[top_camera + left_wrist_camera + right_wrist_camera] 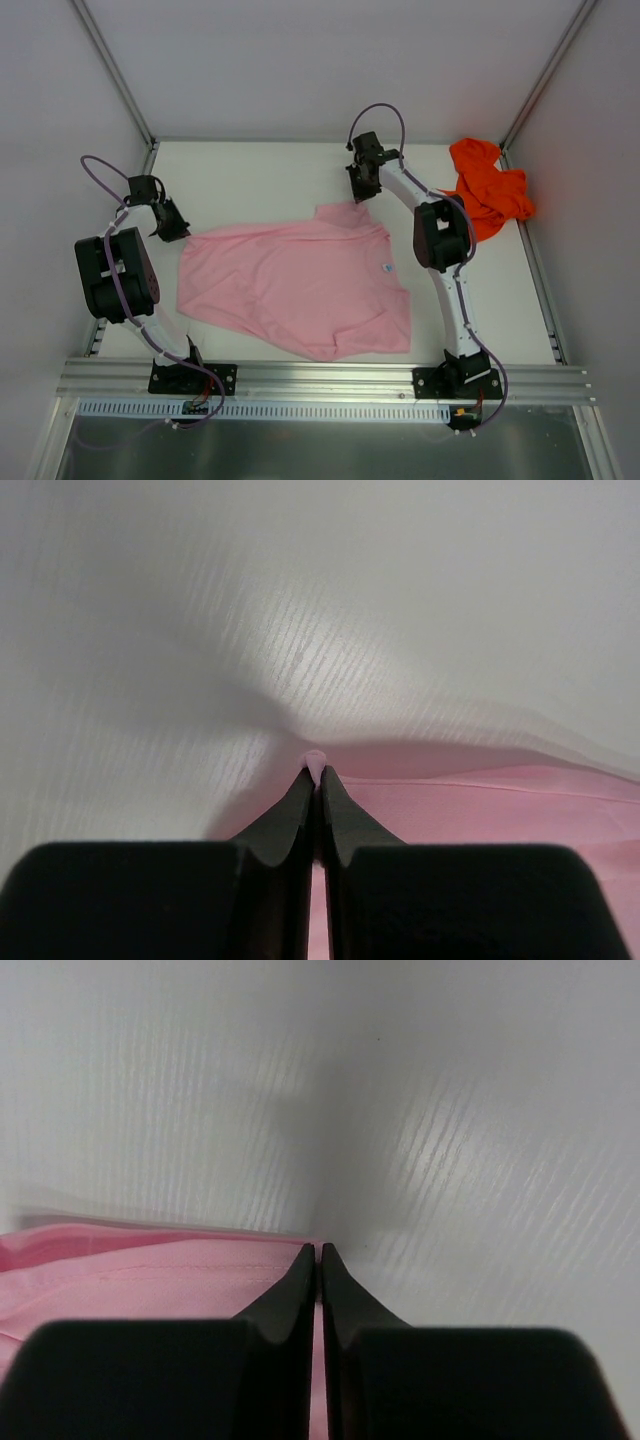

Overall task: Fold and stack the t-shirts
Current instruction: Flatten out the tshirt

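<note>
A light pink t-shirt point(300, 285) lies spread flat across the middle of the white table, with a tiny pale mark point(385, 268) near its right side. My left gripper point(172, 230) is shut on the shirt's far left corner. In the left wrist view a nub of pink cloth point(314, 758) pokes out past the tips of that gripper point(318, 772). My right gripper point(357, 195) is shut on the shirt's far upper corner. In the right wrist view pink cloth point(130, 1280) runs into the pinched jaws of that gripper point(318, 1250). A bright orange-red t-shirt point(490, 190) lies crumpled at the back right.
White walls with metal posts close in the table on the left, back and right. An aluminium rail point(320, 378) carrying both arm bases runs along the near edge. The right arm point(440, 240) stretches between the two shirts.
</note>
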`<state>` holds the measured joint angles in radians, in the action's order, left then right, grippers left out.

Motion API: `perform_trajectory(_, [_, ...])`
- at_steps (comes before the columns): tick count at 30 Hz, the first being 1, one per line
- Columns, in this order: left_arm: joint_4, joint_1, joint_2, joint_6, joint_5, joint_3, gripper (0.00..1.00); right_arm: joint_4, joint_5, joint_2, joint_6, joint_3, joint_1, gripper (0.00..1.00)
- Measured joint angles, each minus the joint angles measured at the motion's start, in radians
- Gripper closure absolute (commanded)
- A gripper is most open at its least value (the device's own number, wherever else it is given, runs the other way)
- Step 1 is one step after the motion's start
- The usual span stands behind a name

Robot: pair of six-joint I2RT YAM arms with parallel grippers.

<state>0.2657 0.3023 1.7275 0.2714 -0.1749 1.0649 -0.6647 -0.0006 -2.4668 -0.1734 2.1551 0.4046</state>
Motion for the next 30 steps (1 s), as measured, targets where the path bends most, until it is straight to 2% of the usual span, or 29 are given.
perform_trajectory(5, [0.0,0.0,-0.013,-0.009,-0.039,0.0,1.0,0.063,-0.008,0.095,0.006,-0.141,0.0,0.99])
perform_trajectory(9, [0.0,-0.023,-0.071,-0.034,-0.108,0.018,1.0,0.093,-0.024,0.182,0.002,-0.15,0.0,0.99])
perform_trajectory(17, [-0.022,-0.288,-0.292,-0.07,-0.176,0.171,1.0,0.219,-0.041,0.592,-0.021,-0.145,0.0,0.99])
perform_trajectory(25, [-0.045,-0.269,-0.54,-0.05,-0.236,0.478,1.0,0.295,-0.046,0.948,-0.074,-0.106,0.003,0.99])
perform_trajectory(30, [-0.046,-0.269,-0.638,-0.059,-0.257,0.686,1.0,0.312,-0.03,1.096,-0.139,-0.093,0.024,0.99])
